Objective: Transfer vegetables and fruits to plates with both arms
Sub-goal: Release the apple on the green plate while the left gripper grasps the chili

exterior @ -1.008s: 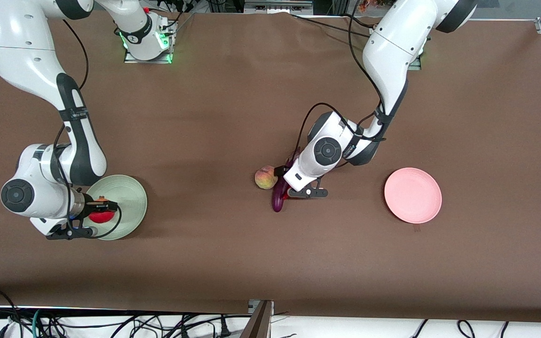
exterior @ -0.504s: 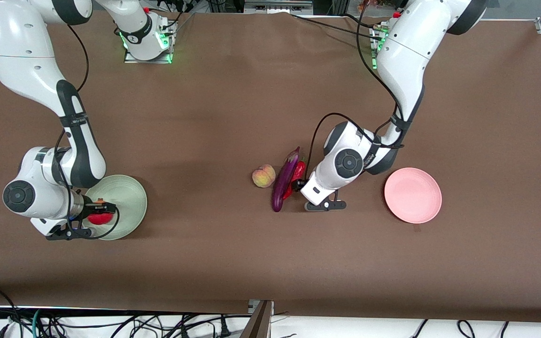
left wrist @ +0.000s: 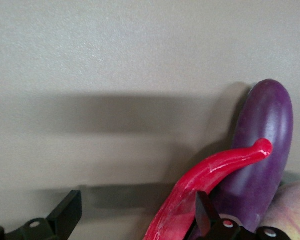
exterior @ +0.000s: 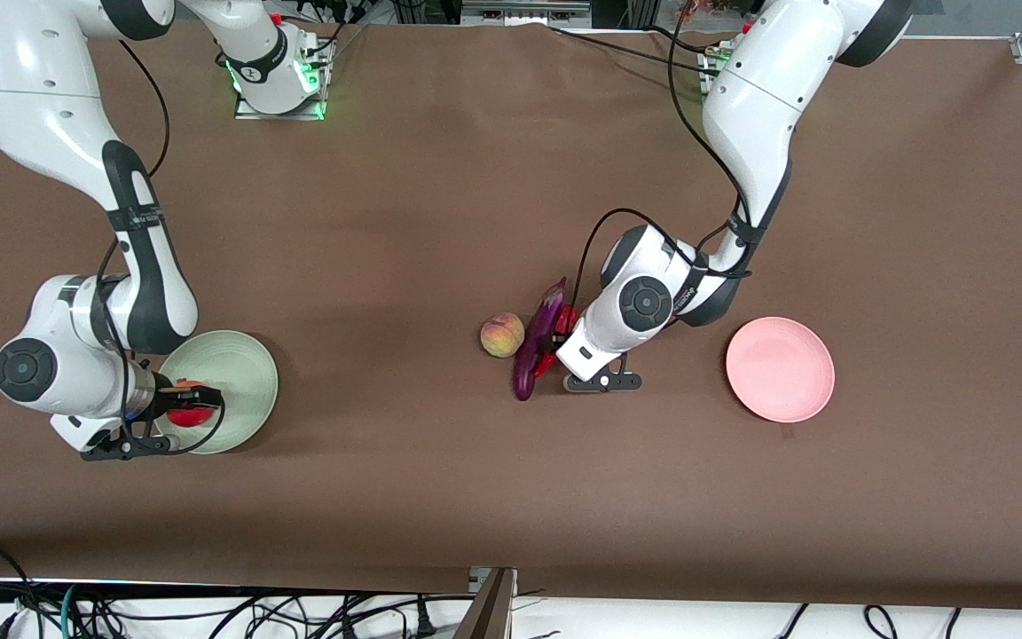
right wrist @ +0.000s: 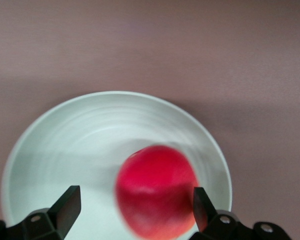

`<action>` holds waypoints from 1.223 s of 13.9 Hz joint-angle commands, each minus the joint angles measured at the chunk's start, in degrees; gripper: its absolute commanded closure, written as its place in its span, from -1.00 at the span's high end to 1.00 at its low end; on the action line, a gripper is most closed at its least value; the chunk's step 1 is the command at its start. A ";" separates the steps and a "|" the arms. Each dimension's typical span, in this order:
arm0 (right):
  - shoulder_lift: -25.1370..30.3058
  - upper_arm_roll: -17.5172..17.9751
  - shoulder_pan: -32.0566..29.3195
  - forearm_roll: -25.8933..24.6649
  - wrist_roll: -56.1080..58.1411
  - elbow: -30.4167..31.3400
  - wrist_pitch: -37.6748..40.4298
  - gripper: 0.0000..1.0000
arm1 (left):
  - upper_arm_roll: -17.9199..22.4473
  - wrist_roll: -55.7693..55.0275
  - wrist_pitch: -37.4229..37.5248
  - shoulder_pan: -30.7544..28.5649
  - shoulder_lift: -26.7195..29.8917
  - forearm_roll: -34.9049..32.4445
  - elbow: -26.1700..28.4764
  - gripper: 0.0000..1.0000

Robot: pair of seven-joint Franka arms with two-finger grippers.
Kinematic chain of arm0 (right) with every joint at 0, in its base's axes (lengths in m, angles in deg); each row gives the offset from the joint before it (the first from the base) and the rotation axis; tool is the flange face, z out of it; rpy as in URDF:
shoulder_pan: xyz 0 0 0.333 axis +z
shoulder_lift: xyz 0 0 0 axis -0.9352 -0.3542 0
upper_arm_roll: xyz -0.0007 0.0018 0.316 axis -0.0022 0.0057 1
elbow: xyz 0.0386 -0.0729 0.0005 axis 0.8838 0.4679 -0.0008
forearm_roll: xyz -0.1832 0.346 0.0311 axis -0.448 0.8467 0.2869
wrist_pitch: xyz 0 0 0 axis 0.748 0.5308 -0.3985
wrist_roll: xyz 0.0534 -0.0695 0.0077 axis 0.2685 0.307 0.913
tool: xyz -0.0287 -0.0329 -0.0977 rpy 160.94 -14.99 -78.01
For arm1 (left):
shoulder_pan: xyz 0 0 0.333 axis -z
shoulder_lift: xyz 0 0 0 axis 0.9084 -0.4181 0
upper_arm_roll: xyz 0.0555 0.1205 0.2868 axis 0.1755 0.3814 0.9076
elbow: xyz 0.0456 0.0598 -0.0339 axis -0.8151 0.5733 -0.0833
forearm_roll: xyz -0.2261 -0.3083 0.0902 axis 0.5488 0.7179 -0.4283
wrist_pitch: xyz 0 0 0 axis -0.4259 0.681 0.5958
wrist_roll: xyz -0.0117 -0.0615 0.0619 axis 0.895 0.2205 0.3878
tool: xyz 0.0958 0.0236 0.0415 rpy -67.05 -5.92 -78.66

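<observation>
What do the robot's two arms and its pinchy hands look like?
Both arms, the left arm and the right arm, are smooth white tubes with black bands at the bends. Round grey caps sit on their joints, and thin black cables loop along them. The left gripper and right gripper are black, with two flat fingers each. Green lights glow at the right arm's base.

Both arms are glossy white jointed shells with black bands at the elbows and wrists and round grey-capped joints. Thin black cables loop loosely along each forearm. The left black two-finger gripper (exterior: pixel 555 348) and the right black two-finger gripper (exterior: pixel 193 401) show silver screws at their finger mounts.
</observation>
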 commanded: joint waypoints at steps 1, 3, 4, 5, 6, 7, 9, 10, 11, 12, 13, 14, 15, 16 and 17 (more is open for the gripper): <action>0.84 2.86 0.07 1.09 -3.04 -2.72 5.34 0.98 | 0.17 -1.65 0.80 2.18 -0.70 -0.69 -1.11 1.00; 1.71 4.28 1.47 1.00 -8.13 -2.72 5.88 0.98 | 0.35 -3.32 0.63 3.94 -1.32 -1.13 -1.11 1.00; 1.81 4.28 2.95 1.09 -11.29 -2.72 6.05 0.98 | 0.43 -3.06 0.63 3.86 -1.40 -1.22 -1.20 1.00; 1.81 4.28 4.27 1.09 -13.93 -2.63 6.32 0.98 | 0.52 -2.19 0.63 3.43 -1.41 -1.30 -1.20 0.78; 1.81 4.28 5.42 1.18 -15.70 -2.63 6.49 0.98 | 0.61 -1.23 0.63 3.16 -1.41 -1.39 -1.20 0.55; 1.81 4.37 6.30 1.18 -16.68 -2.63 6.58 0.98 | 0.61 0.44 0.63 3.16 -1.41 -1.39 -1.20 0.28; 1.72 4.46 7.71 2.58 -18.17 -2.46 6.58 0.98 | 0.70 2.99 0.63 2.37 -1.41 -1.39 -1.11 -0.33; 1.81 4.46 8.41 4.24 -19.05 -2.28 6.58 0.98 | 0.70 3.44 0.71 2.02 -1.32 -1.39 -1.20 -0.96; 1.72 4.46 9.11 6.00 -20.45 -2.19 6.58 0.98 | 0.70 3.62 0.71 2.02 -1.32 -1.48 -1.20 -1.00; 1.72 4.46 10.34 7.49 -22.20 -2.19 6.58 0.98 | 0.78 4.05 0.71 2.02 -1.23 -1.74 -1.28 -1.00; 1.72 4.46 11.83 8.29 -24.75 -2.02 6.58 0.98 | 1.05 4.58 1.06 1.49 -0.62 -2.61 -1.29 -1.00; 1.72 4.46 13.41 8.30 -27.99 -2.10 6.50 0.98 | 0.96 4.76 1.33 -0.34 -0.01 -2.71 -1.29 -1.00; 1.63 4.46 15.52 8.39 -31.59 -2.10 6.41 0.98 | 0.79 5.72 3.59 -2.18 2.00 -2.71 -0.94 -1.00; 1.63 4.46 17.62 8.30 -35.19 -2.02 6.41 0.98 | 0.70 7.99 7.96 -3.94 4.02 -2.71 -1.28 -1.00; 1.54 4.46 19.99 8.30 -38.97 -2.02 6.15 0.98 | 0.70 11.84 12.53 -5.70 6.83 -2.71 -1.20 -1.00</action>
